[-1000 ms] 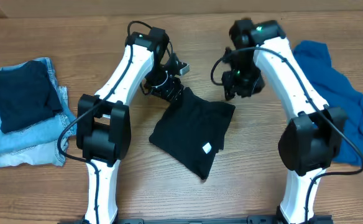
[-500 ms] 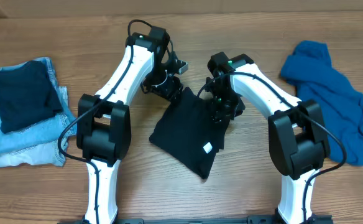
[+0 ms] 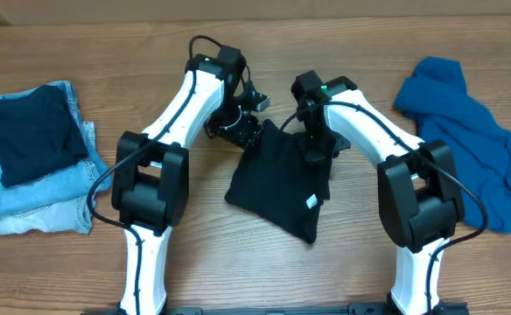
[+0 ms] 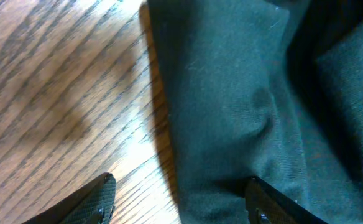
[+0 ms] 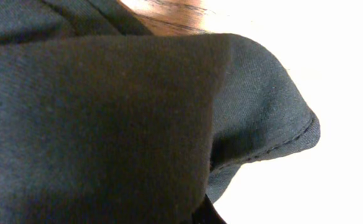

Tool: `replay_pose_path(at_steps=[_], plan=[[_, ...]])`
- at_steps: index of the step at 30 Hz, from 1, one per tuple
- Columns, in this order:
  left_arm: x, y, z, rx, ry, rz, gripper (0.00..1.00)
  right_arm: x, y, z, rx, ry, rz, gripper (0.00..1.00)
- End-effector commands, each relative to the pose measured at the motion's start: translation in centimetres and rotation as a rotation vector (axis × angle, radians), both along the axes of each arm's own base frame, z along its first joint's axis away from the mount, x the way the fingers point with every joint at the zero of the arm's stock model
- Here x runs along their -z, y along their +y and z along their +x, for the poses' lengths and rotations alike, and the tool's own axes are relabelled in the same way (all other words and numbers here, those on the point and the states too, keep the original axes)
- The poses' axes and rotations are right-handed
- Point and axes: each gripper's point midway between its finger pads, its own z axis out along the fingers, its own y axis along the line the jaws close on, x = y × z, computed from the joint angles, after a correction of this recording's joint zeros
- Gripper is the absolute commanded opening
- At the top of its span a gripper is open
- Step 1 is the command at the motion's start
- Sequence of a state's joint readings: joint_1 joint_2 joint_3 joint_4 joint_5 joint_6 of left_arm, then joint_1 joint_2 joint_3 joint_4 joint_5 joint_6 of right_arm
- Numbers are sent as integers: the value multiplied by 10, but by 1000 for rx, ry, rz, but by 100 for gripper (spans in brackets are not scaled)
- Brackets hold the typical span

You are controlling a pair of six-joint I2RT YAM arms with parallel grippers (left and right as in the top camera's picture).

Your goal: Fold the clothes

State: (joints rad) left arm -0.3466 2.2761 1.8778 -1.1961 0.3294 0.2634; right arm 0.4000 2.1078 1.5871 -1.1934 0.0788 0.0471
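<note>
Shirt [image 3: 277, 179], black and half folded, lies skewed at mid-table in the overhead view. The left gripper [image 3: 243, 133] is at its far left corner and the right gripper [image 3: 315, 150] is on its far right edge. A teal garment [image 3: 465, 131] lies crumpled well off to the right, and jeans [image 3: 37, 206] sit stacked far left.

Left wrist view: the jaws stand wide apart and hold nothing. One finger [image 4: 101, 199] is over bare table [image 4: 57, 93], the other over cloth, so they straddle the shirt's edge.

Right wrist view: bunched black cloth fills the frame and hides the fingers. I cannot tell whether they pinch it.

Risks: if the left jaws close here they may catch only one layer, or none, and the corner would slip. Any pull from the right would then drag the whole shirt askew and spoil the fold.
</note>
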Motion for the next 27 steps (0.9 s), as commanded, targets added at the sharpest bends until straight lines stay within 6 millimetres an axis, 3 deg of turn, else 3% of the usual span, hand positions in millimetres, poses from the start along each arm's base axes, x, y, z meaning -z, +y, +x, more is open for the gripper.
replay_pose_path(at_steps=[1, 6, 10, 12, 15, 20, 23, 27], plan=[[-1, -10, 1, -21, -9, -16, 63, -1, -5, 3, 10, -17, -21, 7], [1, -10, 12, -74, -35, -27, 63, -1, -4, 3, 11, -19, -19, 7], [19, -20, -2, -73, -4, -29, 63, -1, -5, 2, 11, -17, -20, 7], [28, -13, -5, -75, -3, 3, 63, -1, -10, 5, 55, -37, -48, 6], [41, 10, -6, -123, -8, 118, 61, -3, -34, 21, 171, -105, -116, 5], [45, 46, 10, -272, -27, 212, 54, -2, -71, 29, 278, -90, -107, 6], [46, 52, 14, -290, -33, 207, 55, -1, -72, 29, 279, -70, -53, 10], [43, 39, 11, -286, -5, 133, 54, 0, -68, 29, 272, -64, -40, 10]])
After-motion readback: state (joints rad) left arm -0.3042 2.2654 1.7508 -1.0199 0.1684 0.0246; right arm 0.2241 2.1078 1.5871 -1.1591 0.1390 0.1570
